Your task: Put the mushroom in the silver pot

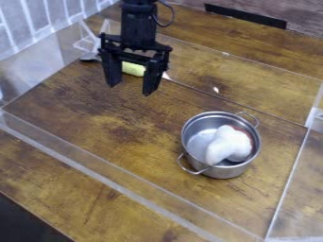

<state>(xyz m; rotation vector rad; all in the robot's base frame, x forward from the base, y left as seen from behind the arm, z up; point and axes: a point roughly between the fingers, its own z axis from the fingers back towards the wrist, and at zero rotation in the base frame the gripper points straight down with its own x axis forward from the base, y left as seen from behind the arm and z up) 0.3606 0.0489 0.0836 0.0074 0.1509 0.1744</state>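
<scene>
silver pot [221, 168] near right on the table [94, 156]; white mushroom-like lump [225, 144] inside. placing looks done; next, likely just keep the arm clear. claw [131, 90] far left of pot, fingers spread, yellow-green item visible between. lump's long axis seems to slant near-left to far-right; cap end unclear.

One camera supplies the only view, so nothing is shared with another. It looks down at a slant from above the near side of the tabletop [89, 142], facing its far edge. It sits close enough for the tabletop to fill most of the frame, with the near left edge running diagonally across the lower corner.
</scene>
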